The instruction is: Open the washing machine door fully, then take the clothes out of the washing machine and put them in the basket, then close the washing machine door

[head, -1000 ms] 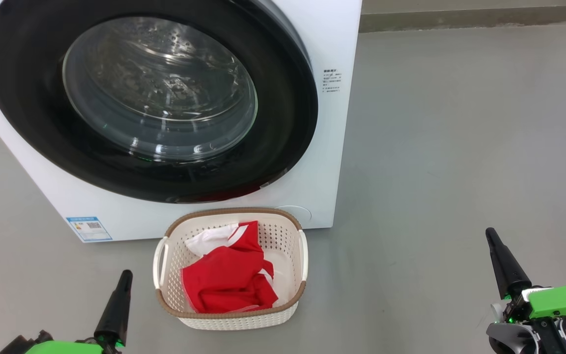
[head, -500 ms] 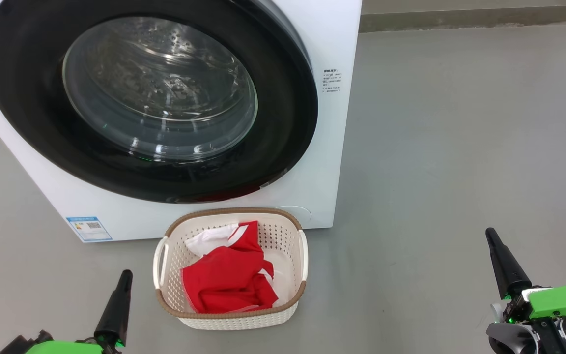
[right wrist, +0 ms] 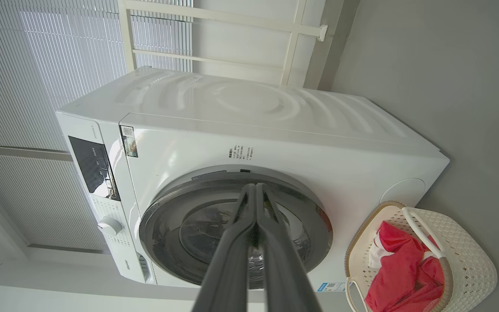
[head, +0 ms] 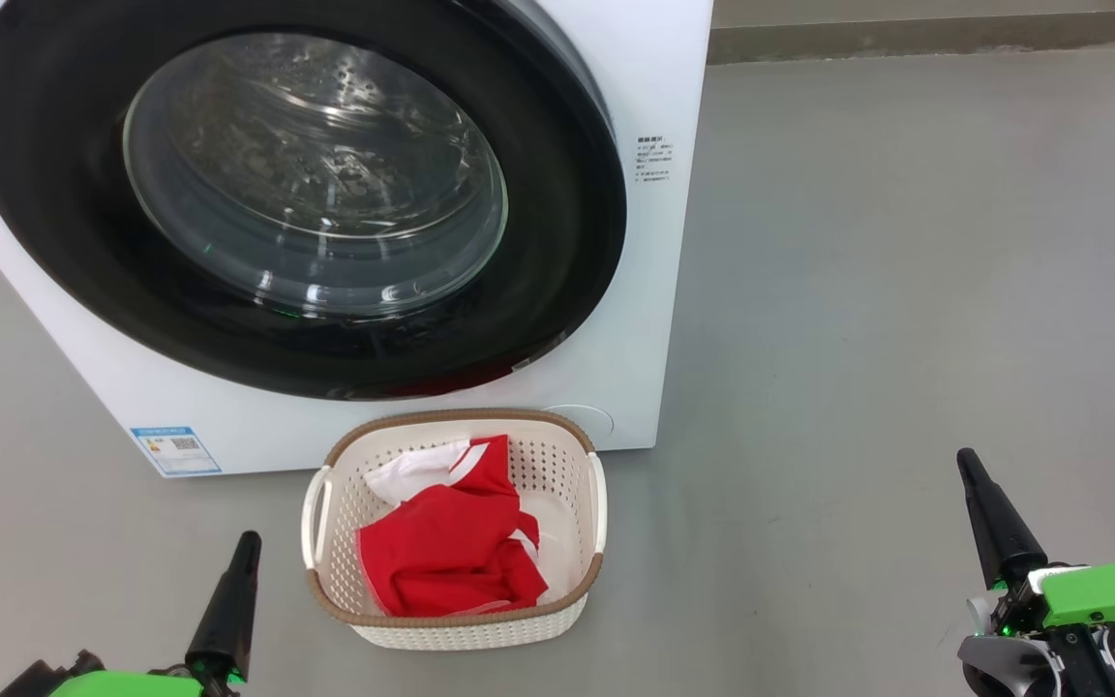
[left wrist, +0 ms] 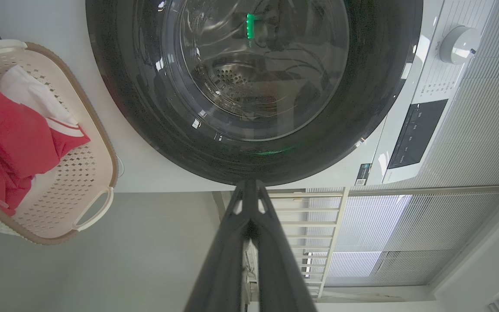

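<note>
**spin_cycle:** What's cut off or hard to make out here?

**lint_trap:** Quite a bit tbh. In the head view the washing machine (head: 659, 319) is cropped at the top and left, so part of the black rim of the washing machine door (head: 567, 223) is clipped. The door is shut flush against the front. The drum (left wrist: 241, 78) behind the glass is muddied by reflections, so its inside can't be made out. Both arms are chopped off by the bottom edge. The small print beside the door can't be read, and neither can the blue sticker (head: 175, 450) low on the front.

**spin_cycle:** And the grippers? Where's the laundry?

**lint_trap:** The clothes (head: 451, 557) are piled in the basket (head: 466, 629), which is set on the floor (head: 906, 290) just in front of the machine, below the door. The left gripper (head: 250, 537) is pinched closed with nothing held, near the basket's left side but apart from it. The right gripper (head: 964, 457) is closed and empty too, well apart on the right.

**spin_cycle:** Counts?

**lint_trap:** One machine, one door, one basket with two side handles, and two grippers. One knob (left wrist: 455, 43) and one dark panel (left wrist: 414, 134) are caught in the left wrist view. The clothes are seen as one red and white bundle, and how many pieces are in it can't be told.
</note>
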